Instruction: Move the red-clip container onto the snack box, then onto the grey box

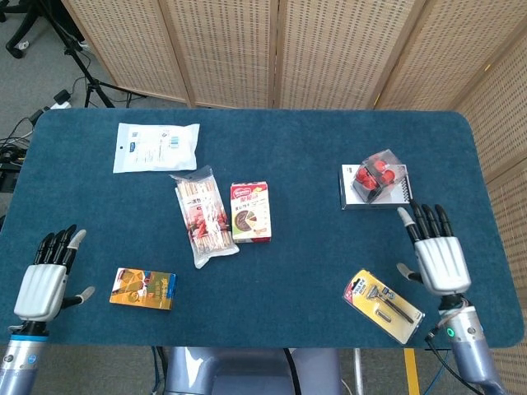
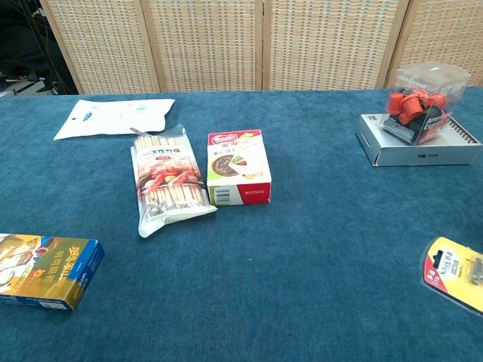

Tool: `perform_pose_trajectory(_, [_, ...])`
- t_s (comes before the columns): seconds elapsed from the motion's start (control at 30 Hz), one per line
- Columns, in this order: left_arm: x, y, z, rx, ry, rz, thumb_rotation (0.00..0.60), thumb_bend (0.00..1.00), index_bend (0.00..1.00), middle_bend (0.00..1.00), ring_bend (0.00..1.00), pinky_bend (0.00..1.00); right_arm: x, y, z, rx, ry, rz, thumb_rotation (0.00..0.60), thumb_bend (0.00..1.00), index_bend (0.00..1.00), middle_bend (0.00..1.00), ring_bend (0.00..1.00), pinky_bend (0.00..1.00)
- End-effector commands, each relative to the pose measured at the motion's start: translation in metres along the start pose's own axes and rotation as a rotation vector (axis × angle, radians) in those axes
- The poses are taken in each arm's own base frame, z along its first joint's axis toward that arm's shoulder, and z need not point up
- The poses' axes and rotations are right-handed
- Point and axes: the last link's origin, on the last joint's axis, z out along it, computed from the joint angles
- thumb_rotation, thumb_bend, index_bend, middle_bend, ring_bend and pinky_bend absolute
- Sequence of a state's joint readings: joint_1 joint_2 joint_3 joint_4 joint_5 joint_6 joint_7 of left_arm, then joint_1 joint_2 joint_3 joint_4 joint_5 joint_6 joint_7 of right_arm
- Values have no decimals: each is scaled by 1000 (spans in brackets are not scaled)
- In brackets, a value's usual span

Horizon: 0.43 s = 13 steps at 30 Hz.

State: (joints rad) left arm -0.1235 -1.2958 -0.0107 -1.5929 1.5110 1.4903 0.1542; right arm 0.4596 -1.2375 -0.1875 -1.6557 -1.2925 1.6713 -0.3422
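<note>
The clear container of red clips point(image 1: 377, 175) point(image 2: 419, 102) stands on the grey box point(image 1: 353, 197) point(image 2: 419, 148) at the table's right side. The red-and-white snack box point(image 1: 249, 211) point(image 2: 238, 166) lies flat near the middle with nothing on it. My right hand point(image 1: 434, 250) hovers open near the front right edge, well clear of the container, fingers spread. At the front left corner my left hand point(image 1: 48, 274) is open and holds nothing. Neither hand shows in the chest view.
A bag of bamboo sticks point(image 1: 203, 216) lies left of the snack box. A white pouch point(image 1: 156, 146) is at the back left. An orange box point(image 1: 142, 288) sits front left and a yellow razor pack point(image 1: 384, 305) front right, close to my right hand.
</note>
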Motion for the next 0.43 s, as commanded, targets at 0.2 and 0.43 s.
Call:
perform_pose_trajectory(0.2, [3, 2, -6, 1, 19, 0, 600, 95, 0, 0, 0, 0, -20, 24, -45, -53, -12, 53, 600, 0, 0, 0, 0, 0])
perform_pose_trajectory(0.43, [8, 1, -7, 1, 47, -11, 600, 94, 0, 0, 0, 0, -29, 30, -44, -55, -11, 87, 600, 0, 0, 0, 0, 0])
